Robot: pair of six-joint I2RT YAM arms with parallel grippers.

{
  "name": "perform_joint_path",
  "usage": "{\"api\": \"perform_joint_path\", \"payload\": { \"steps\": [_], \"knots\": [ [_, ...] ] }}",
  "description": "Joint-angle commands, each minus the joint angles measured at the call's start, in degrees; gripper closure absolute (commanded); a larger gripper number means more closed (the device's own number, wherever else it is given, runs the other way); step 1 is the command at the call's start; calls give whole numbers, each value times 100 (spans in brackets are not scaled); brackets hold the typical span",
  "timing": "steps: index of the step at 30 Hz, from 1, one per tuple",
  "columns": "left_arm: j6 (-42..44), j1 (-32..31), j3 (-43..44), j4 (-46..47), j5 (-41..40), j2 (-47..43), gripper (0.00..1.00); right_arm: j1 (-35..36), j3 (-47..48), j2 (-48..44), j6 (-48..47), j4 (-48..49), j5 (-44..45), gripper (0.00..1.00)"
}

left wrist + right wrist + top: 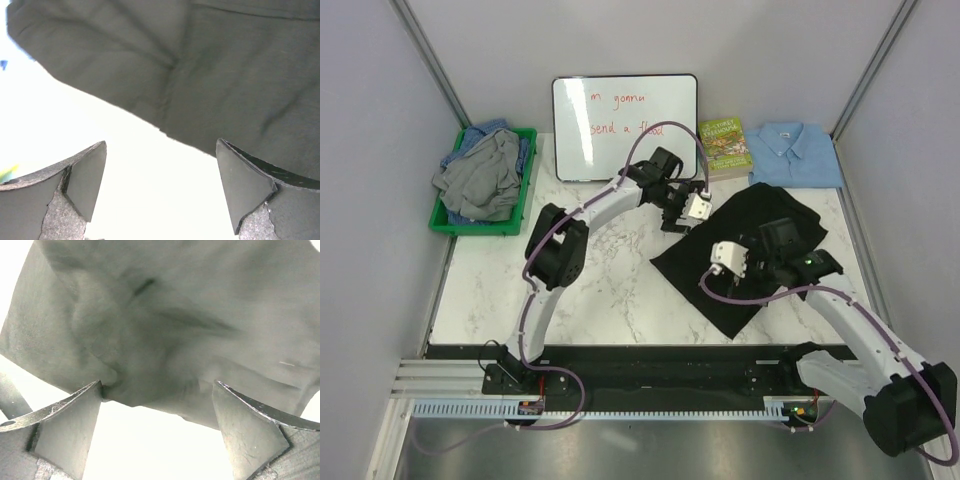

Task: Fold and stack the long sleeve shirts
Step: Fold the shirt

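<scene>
A black long sleeve shirt lies crumpled on the marble table, right of centre. My left gripper hovers at its far left edge, jaws open. In the left wrist view the shirt fills the top and the gripper holds nothing. My right gripper is over the shirt's middle. In the right wrist view this gripper is open, and the shirt's bunched edge reaches in between the fingertips unclamped. A folded light blue shirt lies at the back right. Grey and blue shirts are heaped in the bin.
The green bin stands at the back left. A whiteboard leans on the back wall, with a green-covered book to its right. Bare marble lies left of the black shirt. Grey walls close in both sides.
</scene>
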Motion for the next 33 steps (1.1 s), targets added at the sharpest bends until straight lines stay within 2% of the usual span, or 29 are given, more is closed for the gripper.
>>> {"api": "perform_joint_path", "payload": {
  "steps": [1, 6, 9, 12, 16, 19, 24, 29, 33],
  "knots": [
    [-1381, 93, 347, 310, -56, -546, 4, -546, 1091, -225, 38, -827, -840, 2],
    [-2592, 365, 330, 318, -188, -687, 3, -1627, 1558, 371, 513, -794, -1264, 2],
    [-3262, 646, 225, 301, -180, -872, 3, -1866, 1672, 1109, 812, -522, -1177, 2],
    [-3676, 927, -12, 301, -232, -1170, 2, -1866, 2058, 2110, 1347, -319, -992, 16],
    [-3904, 1278, -557, 301, -259, -1636, 3, -1866, 2874, 3473, 2077, -64, -720, 40],
    [-4221, 1481, -970, 310, -241, -2049, 3, -1805, 3455, 4238, 2526, 68, -561, 44],
    [-4537, 1710, -1769, 494, -311, -2664, 3, -1236, 3598, 4942, 2693, 288, -158, 44],
    [-4827, 2009, -2210, 608, -399, -3121, 3, -575, 3335, 5417, 2299, 271, 28, 45],
    [-5082, 2299, -2500, 600, -338, -3420, 3, 328, 3044, 5356, 1711, 165, -7, 45]
  ]
}}
